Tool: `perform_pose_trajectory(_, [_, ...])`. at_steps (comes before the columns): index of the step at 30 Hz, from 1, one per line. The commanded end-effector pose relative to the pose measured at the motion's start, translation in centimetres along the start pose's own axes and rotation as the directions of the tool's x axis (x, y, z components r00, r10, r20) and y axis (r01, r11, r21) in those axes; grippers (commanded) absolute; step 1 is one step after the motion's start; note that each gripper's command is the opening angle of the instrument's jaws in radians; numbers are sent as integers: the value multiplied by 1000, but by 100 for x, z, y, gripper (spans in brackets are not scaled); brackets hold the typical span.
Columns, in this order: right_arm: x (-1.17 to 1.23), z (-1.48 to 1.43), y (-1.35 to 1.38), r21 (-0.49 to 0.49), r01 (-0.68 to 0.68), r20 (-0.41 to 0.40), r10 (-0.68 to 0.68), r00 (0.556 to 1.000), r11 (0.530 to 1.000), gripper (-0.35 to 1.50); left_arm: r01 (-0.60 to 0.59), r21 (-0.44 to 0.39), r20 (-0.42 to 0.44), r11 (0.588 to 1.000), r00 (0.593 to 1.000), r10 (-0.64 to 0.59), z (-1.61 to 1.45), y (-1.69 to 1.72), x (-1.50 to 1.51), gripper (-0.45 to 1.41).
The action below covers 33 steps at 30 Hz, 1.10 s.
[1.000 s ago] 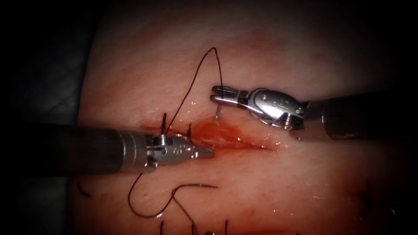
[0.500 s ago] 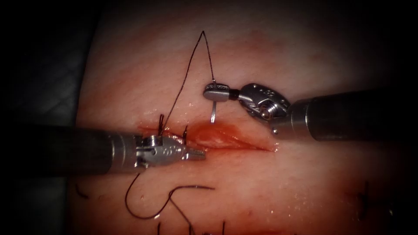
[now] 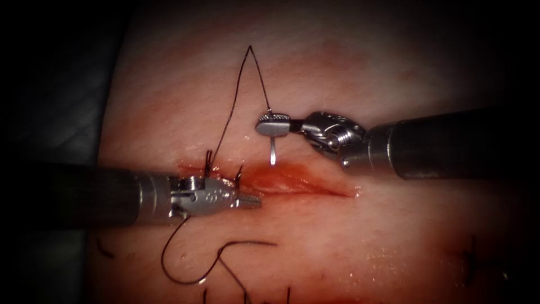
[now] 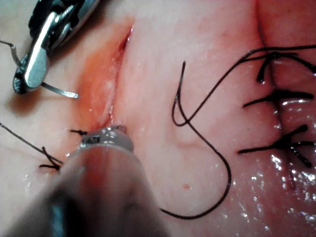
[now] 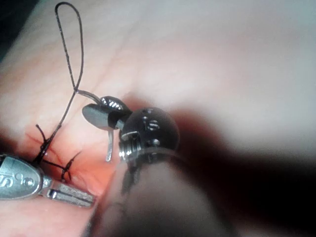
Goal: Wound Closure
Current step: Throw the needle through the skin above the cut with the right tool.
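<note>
Above the cut [image 3: 298,183], right tool [image 3: 274,125] clamps the needle [image 3: 272,151] — tip free; left tool [image 3: 250,199] closed, empty.

You have open tissue [image 3: 394,236] near and right of the cut [image 3: 304,183], while the left pincer [image 3: 250,199] blocks its left end, the right pincer [image 3: 273,125] holds the needle [image 3: 272,152] just beyond it, and thread [image 3: 236,101] rises far-left.

Dark grey surface [image 3: 53,107] is lying along the endoscope view's left margin, showing faint creases; material cannot be told. In the left wrist view a closed seam [image 4: 260,24] is running lengthwise, three knotted dark stitches [image 4: 276,96] crossing it, tails sticking out.
</note>
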Motion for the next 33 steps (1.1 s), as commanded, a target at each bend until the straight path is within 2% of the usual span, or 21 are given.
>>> perform_pose_trajectory(1, [-7, 10, 3, 5, -24, 5, 24, 1000, 1000, -35, -1, -1, -1, 1000, 1000, 1, 7, 0, 0, -27])
perform_pose_trajectory(9, [-24, 12, -10, 10, -154, 28, 153, 988, 988, -35, -1, -2, -1, 1000, 1000, 1, 8, 0, 0, -28])
perform_pose_trajectory(13, [-34, 10, -17, 2, -171, 34, 171, 985, 985, -35, -1, -2, -1, 1000, 1000, 1, 7, 0, 0, -28])
perform_pose_trajectory(21, [-36, 7, -22, -3, -239, 33, 239, 970, 971, -35, -1, -2, -1, 1000, 1000, 1, 7, -1, 0, -28])
perform_pose_trajectory(25, [-32, 6, -22, -9, -383, 12, 383, 924, 924, -35, -1, -2, -1, 1000, 1000, 1, 7, -1, 1, -28])
perform_pose_trajectory(29, [-28, 6, -20, -4, -465, 6, 465, 885, 885, -35, 0, -2, -1, 1000, 1000, 0, 7, -1, 1, -28])
perform_pose_trajectory(32, [-27, 7, -20, 18, -480, 2, 480, 877, 877, -35, 0, -2, -1, 1000, 1000, 0, 7, -1, 1, -28])
perform_pose_trajectory(33, [-26, 7, -20, 24, -455, -13, 455, 890, 890, -35, 0, -2, -1, 1000, 1000, 0, 7, -1, 1, -28])
